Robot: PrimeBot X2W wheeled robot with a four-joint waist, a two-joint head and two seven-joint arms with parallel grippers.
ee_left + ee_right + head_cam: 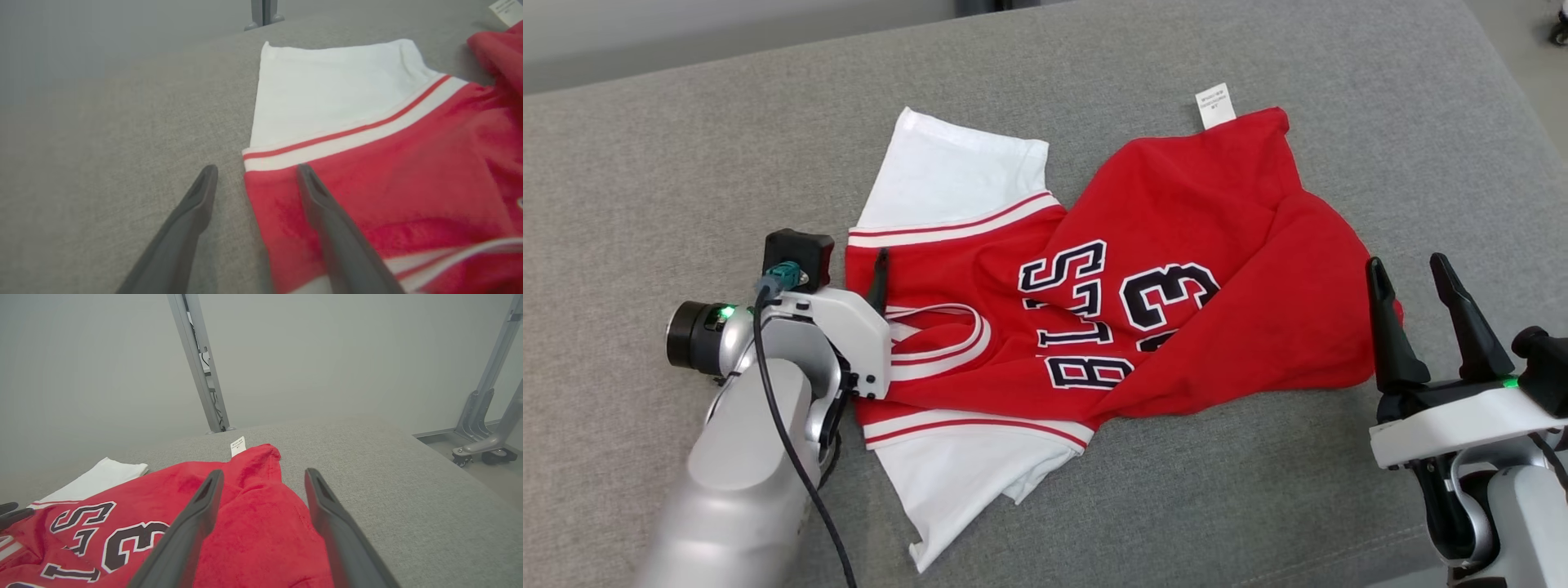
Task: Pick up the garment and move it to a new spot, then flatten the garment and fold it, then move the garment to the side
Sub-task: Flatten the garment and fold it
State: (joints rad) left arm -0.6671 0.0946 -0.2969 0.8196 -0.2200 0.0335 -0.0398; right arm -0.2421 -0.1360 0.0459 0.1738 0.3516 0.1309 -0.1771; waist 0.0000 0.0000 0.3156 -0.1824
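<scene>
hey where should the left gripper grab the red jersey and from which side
Probably the jersey by its red shoulder edge beside the striped sleeve trim, coming from the collar end. That edge lies straight on the cushion, and the left gripper has its open fingers straddling it: one over fabric, one over cushion.

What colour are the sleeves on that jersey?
White, with red-and-white striped trim; one sleeve shows best in the left wrist view.

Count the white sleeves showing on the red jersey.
2. Far sleeve lies at the garment's upper left in the head view; near sleeve at its lower left. None seems hidden.
</scene>
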